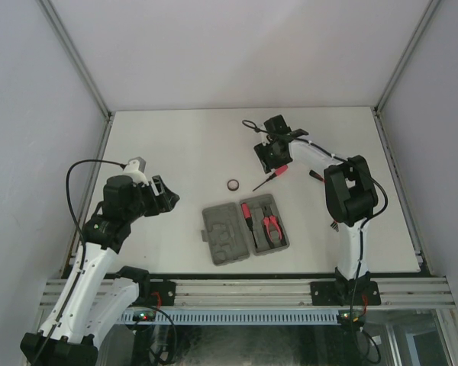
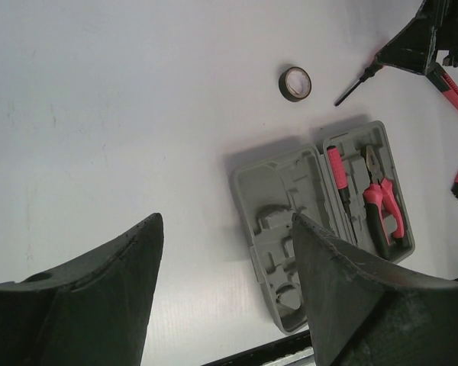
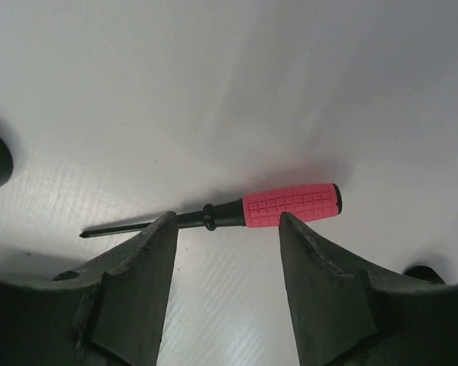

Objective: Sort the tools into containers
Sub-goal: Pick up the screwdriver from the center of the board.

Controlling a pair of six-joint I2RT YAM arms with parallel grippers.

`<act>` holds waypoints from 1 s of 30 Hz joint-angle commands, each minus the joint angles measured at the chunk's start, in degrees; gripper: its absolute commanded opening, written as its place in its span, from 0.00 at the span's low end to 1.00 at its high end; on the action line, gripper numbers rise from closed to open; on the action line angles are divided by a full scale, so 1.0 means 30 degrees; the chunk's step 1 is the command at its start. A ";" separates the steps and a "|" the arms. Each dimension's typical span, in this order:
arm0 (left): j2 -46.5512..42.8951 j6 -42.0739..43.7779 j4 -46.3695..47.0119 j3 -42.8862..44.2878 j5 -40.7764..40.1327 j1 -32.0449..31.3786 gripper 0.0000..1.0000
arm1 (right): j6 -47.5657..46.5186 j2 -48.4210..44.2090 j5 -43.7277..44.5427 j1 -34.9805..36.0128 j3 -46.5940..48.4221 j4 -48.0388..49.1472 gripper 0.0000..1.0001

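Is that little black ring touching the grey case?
Apart. The top external view shows white table between the black ring and the grey case.

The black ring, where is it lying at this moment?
In the top view the black ring lies on the table just beyond the open grey case, with the red-handled screwdriver to its right.

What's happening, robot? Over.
Left gripper open, empty. Right gripper open above loose screwdriver. Case open, pliers inside. Nothing in the way.
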 commanded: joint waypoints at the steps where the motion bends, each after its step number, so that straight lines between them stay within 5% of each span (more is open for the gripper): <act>1: -0.0095 0.0297 0.0710 0.0589 0.0272 0.0172 0.72 | 0.3596 -0.0150 0.3136 0.0218 0.0391 0.0765 0.55; 8: -0.0056 0.0313 0.0702 0.0575 0.0300 0.0158 0.72 | 1.1179 -0.0297 0.3882 -0.0539 -0.0164 0.0578 0.54; 15: -0.0137 0.0297 0.0728 0.0575 0.0287 0.0167 0.72 | 1.5336 -0.0361 0.2921 -0.1309 -0.1740 0.1982 0.53; 30: -0.0124 0.0304 0.0679 0.0587 0.0324 0.0178 0.72 | 1.5911 0.1361 0.2352 -0.1984 -0.0985 0.1980 0.42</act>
